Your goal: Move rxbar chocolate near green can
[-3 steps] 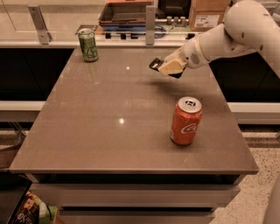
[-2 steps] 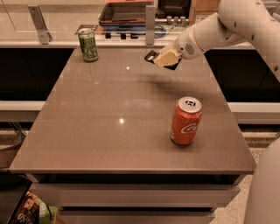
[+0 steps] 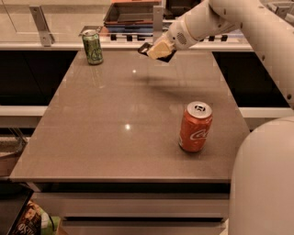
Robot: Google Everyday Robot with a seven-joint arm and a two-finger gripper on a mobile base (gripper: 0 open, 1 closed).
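The green can (image 3: pixel 93 47) stands upright at the far left corner of the brown table (image 3: pixel 115 137). My gripper (image 3: pixel 157 50) is in the air over the far middle of the table, right of the green can. It is shut on the rxbar chocolate (image 3: pixel 161 54), a flat black bar whose ends stick out on both sides of the pale fingers. The bar is held above the surface, its shadow lying below on the table.
A red Coca-Cola can (image 3: pixel 195 127) stands upright at the near right of the table. Behind the table runs a counter with a dark tray (image 3: pixel 133 11) and a metal post (image 3: pixel 40 25). My white arm (image 3: pixel 248 27) spans the right side.
My gripper has carried the rxbar chocolate to the left and farther back, closer to the green can. Both cans have stayed where they were.
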